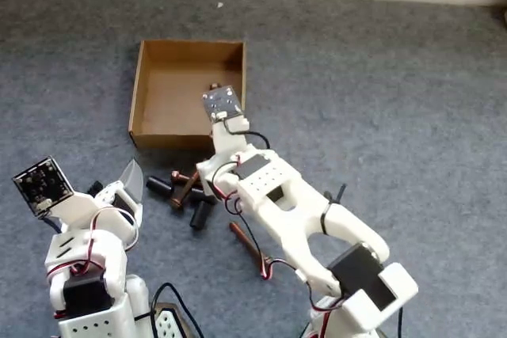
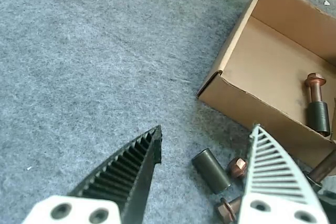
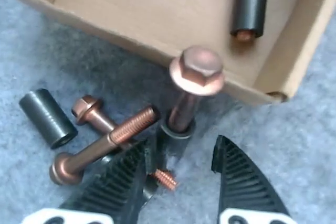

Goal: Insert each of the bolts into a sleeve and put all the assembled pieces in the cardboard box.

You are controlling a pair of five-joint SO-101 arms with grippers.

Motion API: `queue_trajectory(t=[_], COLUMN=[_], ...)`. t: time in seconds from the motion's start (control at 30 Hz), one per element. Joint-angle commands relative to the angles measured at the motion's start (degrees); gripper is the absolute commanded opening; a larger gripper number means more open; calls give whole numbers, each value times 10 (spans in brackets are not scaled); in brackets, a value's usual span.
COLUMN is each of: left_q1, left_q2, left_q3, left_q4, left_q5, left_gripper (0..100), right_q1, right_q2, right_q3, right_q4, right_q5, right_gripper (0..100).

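Hovering over grey carpet: left gripper, jaws spread wide, nothing betw. them. Loose sleeve lies flat on the carpet near its tips. Short bolt and long bolt lie heaped just beside that sleeve.

Right gripper sits just outside the front wall of the cardboard box, jaws part open. Copper bolt is pushed through a dark sleeve, tilted, head nearest the box wall. Dark sleeve rests against one finger; other finger stands apart w/ carpet showing in the gap, so not clamped.

Inside the box: one assembled piece, bolt in sleeve, lying close to a side wall.
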Motion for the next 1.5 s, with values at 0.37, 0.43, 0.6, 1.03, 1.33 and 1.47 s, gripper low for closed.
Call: queue_trajectory(t=[0.37,0.43,0.6,1.03,1.33,1.47], left_q1=[-3,-3,-3,-3,-3,-3], left_q2=[-3,-3,-3,-3,-3,-3], left_q3=[-2,-2,-2,-2,-1,-1], left_q4=[-13,-13,-13,-13,-13,-13], left_q5=[4,4,4,3,3,3], left_gripper=[270,270,270,270,270,270], right_q1=[-4,-3,-3,-37,-51,-36], right_q2=[15,-32,-150,-304,-305,-307], right_q3=[-18,-17,-21,-17,-16,-15], right_q4=[-46,-22,104,325,341,317], right_q5=[152,193,348,717,803,853], right_gripper=[5,3,3,3,4,4])
